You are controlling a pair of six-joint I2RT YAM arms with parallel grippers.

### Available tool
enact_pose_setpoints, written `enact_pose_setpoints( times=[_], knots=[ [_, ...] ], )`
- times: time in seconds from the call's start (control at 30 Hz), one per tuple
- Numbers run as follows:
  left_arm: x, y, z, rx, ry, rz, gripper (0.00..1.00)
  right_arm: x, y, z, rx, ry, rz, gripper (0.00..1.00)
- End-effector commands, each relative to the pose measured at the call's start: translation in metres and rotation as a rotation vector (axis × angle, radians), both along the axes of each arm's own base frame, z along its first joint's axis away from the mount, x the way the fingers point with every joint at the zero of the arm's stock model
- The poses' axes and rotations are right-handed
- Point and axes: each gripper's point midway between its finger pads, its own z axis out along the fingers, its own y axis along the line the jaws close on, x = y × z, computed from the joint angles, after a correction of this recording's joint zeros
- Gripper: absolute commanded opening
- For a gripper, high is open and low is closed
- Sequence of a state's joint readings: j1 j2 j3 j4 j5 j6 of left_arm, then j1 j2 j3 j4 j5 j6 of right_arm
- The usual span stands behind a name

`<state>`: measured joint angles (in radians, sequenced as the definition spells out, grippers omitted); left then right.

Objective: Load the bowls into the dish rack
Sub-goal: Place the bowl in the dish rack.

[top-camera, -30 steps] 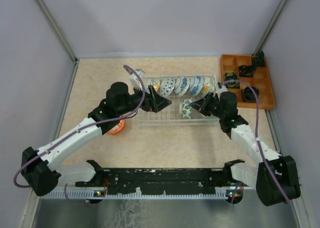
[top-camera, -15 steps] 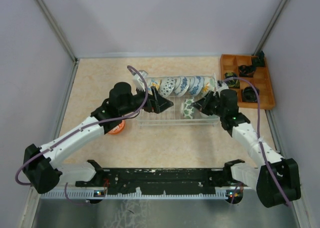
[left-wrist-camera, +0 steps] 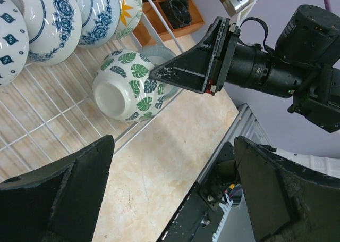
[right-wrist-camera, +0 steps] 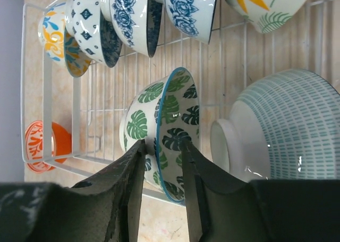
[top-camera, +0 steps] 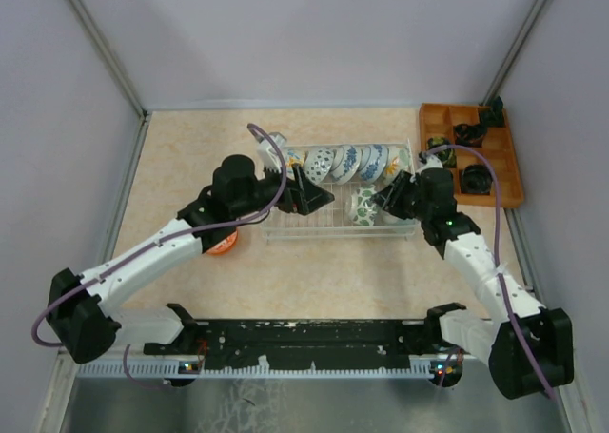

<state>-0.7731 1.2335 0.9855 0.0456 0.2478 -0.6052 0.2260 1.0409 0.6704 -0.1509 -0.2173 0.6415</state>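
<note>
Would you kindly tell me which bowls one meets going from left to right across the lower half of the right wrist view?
orange bowl → green-leaf bowl → white bowl with teal dashes

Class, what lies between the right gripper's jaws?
The rim of the leaf-patterned bowl, on edge in the dish rack; the right wrist view shows it.

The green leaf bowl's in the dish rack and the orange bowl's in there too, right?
No. The green leaf bowl is in the dish rack, but the orange bowl sits on the table outside it; the top view shows that.
</note>
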Motion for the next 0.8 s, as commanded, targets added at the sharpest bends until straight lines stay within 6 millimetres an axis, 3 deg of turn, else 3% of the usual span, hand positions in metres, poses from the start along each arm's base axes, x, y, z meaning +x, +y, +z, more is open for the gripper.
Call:
enact_pose_setpoints(
  times=[0.0, 0.37, 0.63, 0.77],
  knots=[
    [0.0, -0.008, 0.019, -0.035, -0.04, -0.019, 1.0, -0.006, -0.022, -0.012, -0.117, 0.05, -0.052, 0.34],
    [0.004, -0.025, 0.0, 0.001, 0.006, -0.05, 1.0, -0.01, -0.032, 0.0, -0.162, 0.03, -0.079, 0.39],
    [0.007, -0.029, -0.002, 0.012, 0.002, -0.046, 1.0, -0.014, -0.028, 0.038, -0.123, -0.07, -0.06, 0.44],
    [0.01, -0.029, 0.004, 0.019, -0.01, -0.04, 1.0, -0.02, -0.034, 0.062, -0.139, -0.121, -0.077, 0.53]
  ],
)
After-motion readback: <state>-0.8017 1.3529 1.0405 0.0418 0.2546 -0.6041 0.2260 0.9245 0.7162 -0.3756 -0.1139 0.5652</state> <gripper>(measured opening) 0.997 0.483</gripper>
